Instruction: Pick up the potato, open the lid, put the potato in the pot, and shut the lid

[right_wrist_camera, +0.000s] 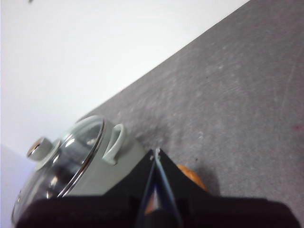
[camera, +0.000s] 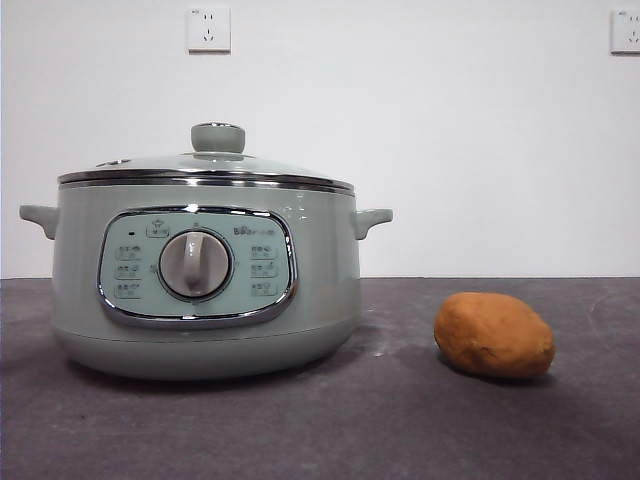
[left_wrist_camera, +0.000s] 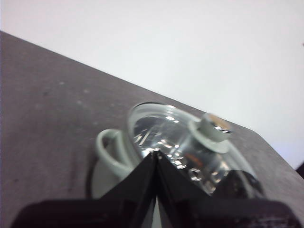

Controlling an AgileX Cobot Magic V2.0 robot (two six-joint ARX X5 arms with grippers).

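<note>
On table: lidded pot [camera: 205,290] | potato [camera: 494,335] well apart | panel writing unreadable

Left gripper [left_wrist_camera: 156,159] and right gripper [right_wrist_camera: 156,156]: matte black, wedge-shaped jaws (tapering to points).

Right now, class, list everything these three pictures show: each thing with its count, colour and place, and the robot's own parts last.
pale sage-green electric pot: one, standing on the table, away from the potato
round glass lid with chrome rim and green knob: one, closed on the pot
oval orange-brown potato: one, lying on the table on the side of one pot handle, apart from it
dark grey table: one, under everything
white wall sockets: two, high on the white wall behind
left gripper: one, black, jaws shut, short of the pot
right gripper: one, black, jaws shut, short of the potato
</note>
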